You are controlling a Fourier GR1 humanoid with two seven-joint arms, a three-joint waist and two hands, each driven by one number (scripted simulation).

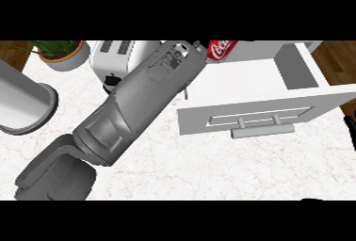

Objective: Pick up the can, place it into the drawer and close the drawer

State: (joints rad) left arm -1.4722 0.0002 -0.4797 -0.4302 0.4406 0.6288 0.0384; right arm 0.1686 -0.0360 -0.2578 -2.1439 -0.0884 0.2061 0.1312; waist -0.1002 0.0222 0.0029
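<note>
At the far left one large grey cylinder (21,106) stands on the white marbled tabletop (230,164), cut by the edge of the view. Behind it, in the top left corner, there is one potted plant (59,52) with green leaves in a pale pot. Next to the plant comes one white toaster (118,56) with two slots on its top.

One grey forearm (139,99) crosses the middle of the view, from the lower left up toward the top centre, and it covers part of the toaster. Which arm it is I cannot say for sure. Its hand is hidden behind the wrist end, near the can, so I cannot tell if the fingers are wide, narrow or holding something.

Just to the right of the wrist end is one red can (221,48) with white letters. It shows at the back left corner of the drawer, at the top edge of the view, partly hidden by the arm. I cannot tell whether it is inside the drawer or just behind it.

One white drawer (292,101) stands open at the right, with one bar handle (262,130) on its front panel. Brown wooden floor (341,61) shows beyond the tabletop on the right.
</note>
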